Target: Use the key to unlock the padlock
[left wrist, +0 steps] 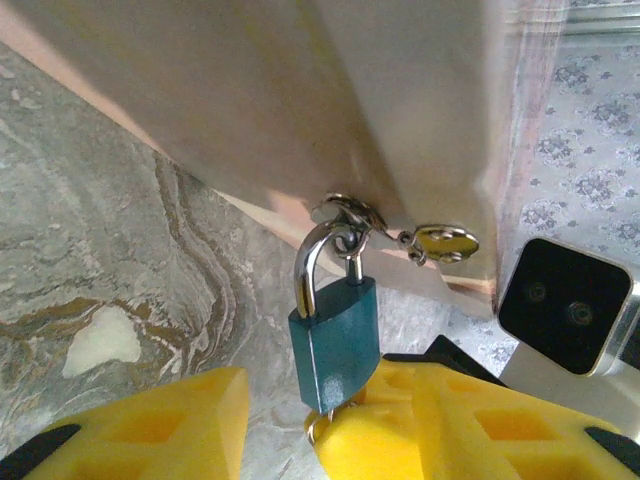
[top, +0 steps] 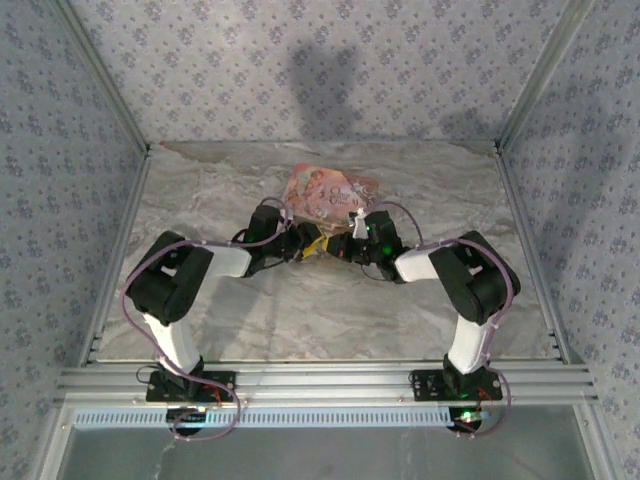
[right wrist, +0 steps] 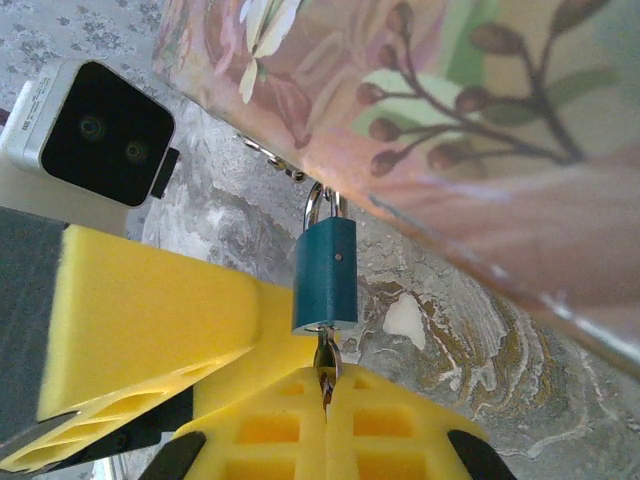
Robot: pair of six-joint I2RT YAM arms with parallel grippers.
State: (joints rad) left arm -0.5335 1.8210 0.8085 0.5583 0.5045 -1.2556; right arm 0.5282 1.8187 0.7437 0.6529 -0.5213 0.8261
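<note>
The padlock (left wrist: 335, 340) is a small lock with a teal-blue, smooth, flat-sided body and a bright silvery shackle (left wrist: 308, 262). It hangs from a metal clasp (left wrist: 345, 212) on the lower edge of the pink-orange box (right wrist: 450, 130), whose face is printed with leaves, berries and a pale flower. In the right wrist view the padlock (right wrist: 325, 270) hangs almost upright, its keyhole end down, just above the marbled grey desk (left wrist: 100, 250). A thin silver rim shows along its bottom edge. The right gripper (right wrist: 327, 400) sits directly beneath the lock, its yellow jaws pressed together on the key (right wrist: 326, 362). The key's small metal stem rises from the seam between the pads to the underside of the lock body. The left gripper (left wrist: 285, 412) comes in from the other side with its jaws apart. A strip of desk shows between one yellow pad (left wrist: 160, 425) and the lock, while the other pad lies close against the lock's lower corner. Whether that pad actually touches the lock cannot be told. In the top view both arms meet in front of the box (top: 325, 190) near the middle of the desk.
</note>
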